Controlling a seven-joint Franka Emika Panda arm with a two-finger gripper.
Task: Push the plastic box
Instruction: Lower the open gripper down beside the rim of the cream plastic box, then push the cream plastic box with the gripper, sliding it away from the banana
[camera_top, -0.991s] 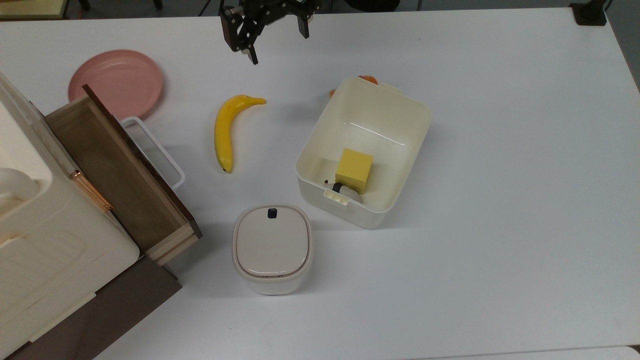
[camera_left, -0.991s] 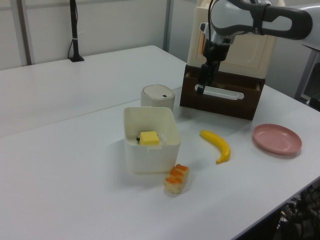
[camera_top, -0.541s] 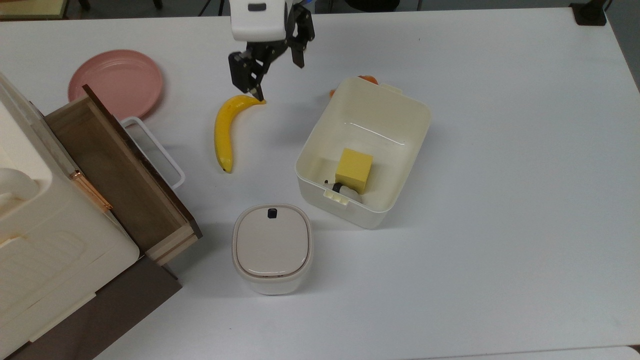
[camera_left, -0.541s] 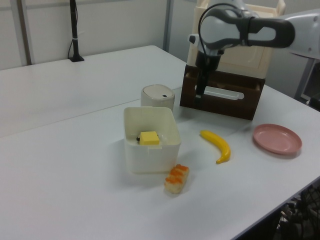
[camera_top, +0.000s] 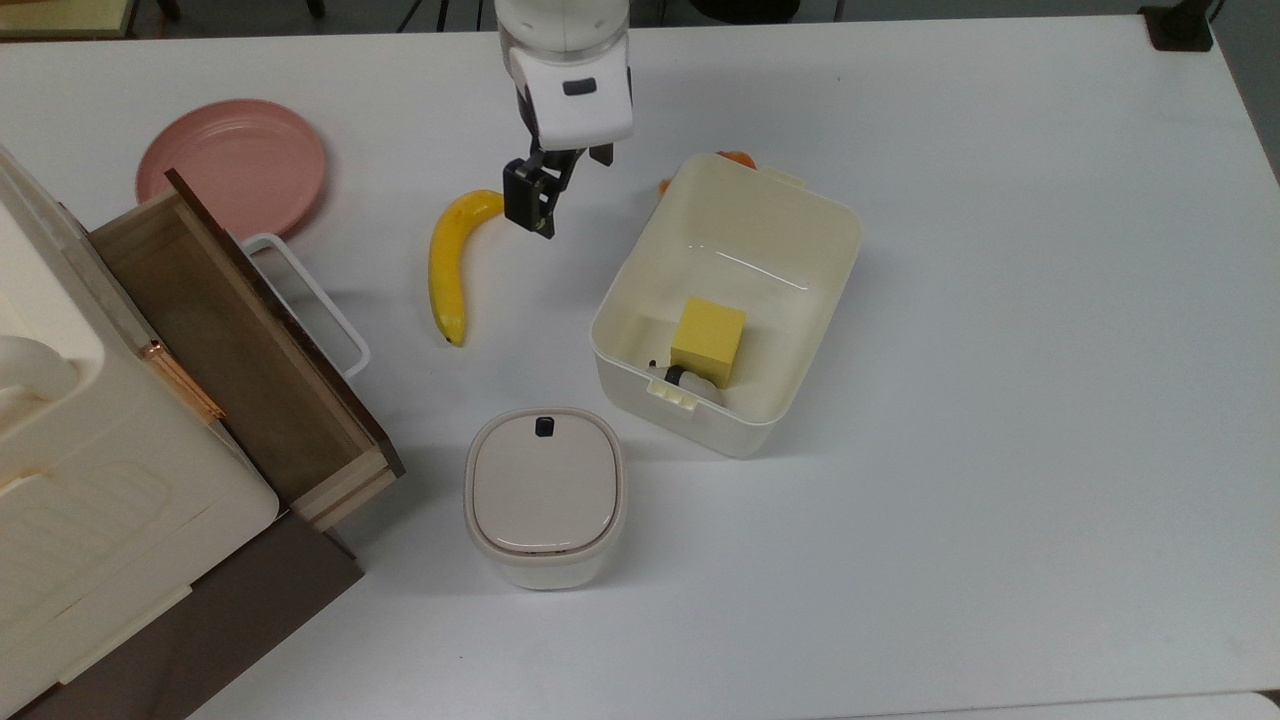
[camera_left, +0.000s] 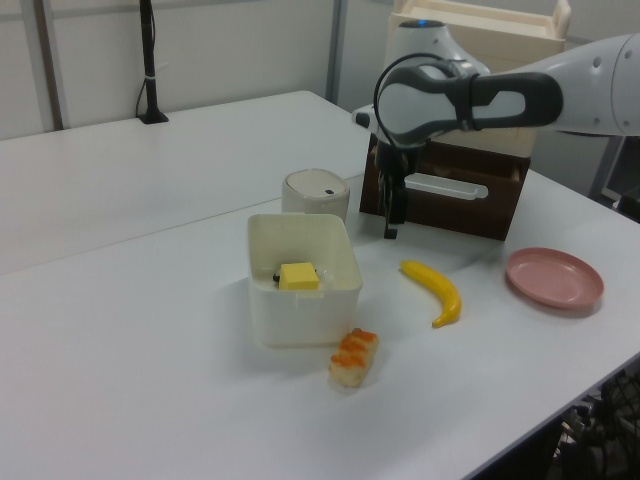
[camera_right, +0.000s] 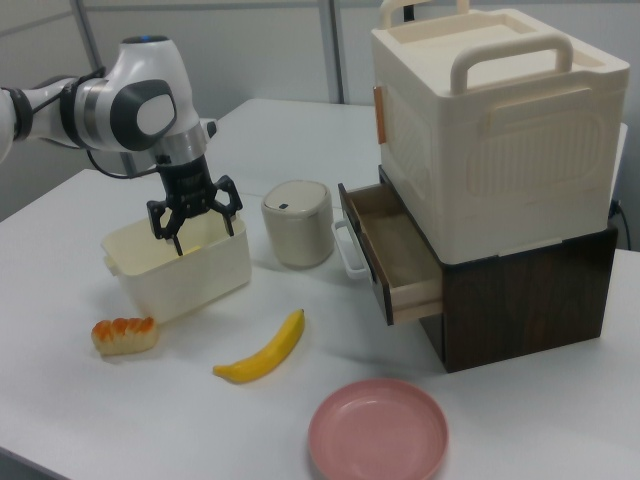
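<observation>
The white table (camera_top: 1000, 500) carries everything. Largest on it is the cream storage crate (camera_right: 495, 130) with a ribbed lid and handle, stacked on a dark wooden cabinet (camera_right: 520, 300) whose drawer (camera_top: 240, 340) stands pulled open; neither has shifted since the earlier frames.

The robot arm (camera_left: 480, 95) has swung in over the table. A second ago its gripper hung at the top view's upper edge, well away from the fruit; half a second ago it was above the banana's tip. Now the gripper (camera_top: 560, 190) sits lower in the top view, between the banana (camera_top: 450, 265) and the plastic box (camera_top: 730, 300), close to the box's wall on the top view's left but apart from it. In the right view the gripper (camera_right: 195, 215) shows its fingers spread wide with nothing between them, hanging over the box rim.

The plastic box (camera_left: 300, 280) is in the same place as before, near the table's middle, tilted in the top view, with a yellow block (camera_top: 708, 338) inside. The lidded bin (camera_top: 545, 495) with a black button stands below it in the top view. The pink plate (camera_top: 230, 165) lies at the top view's upper left. A small orange-topped food piece (camera_left: 353, 357) lies just beside the box
</observation>
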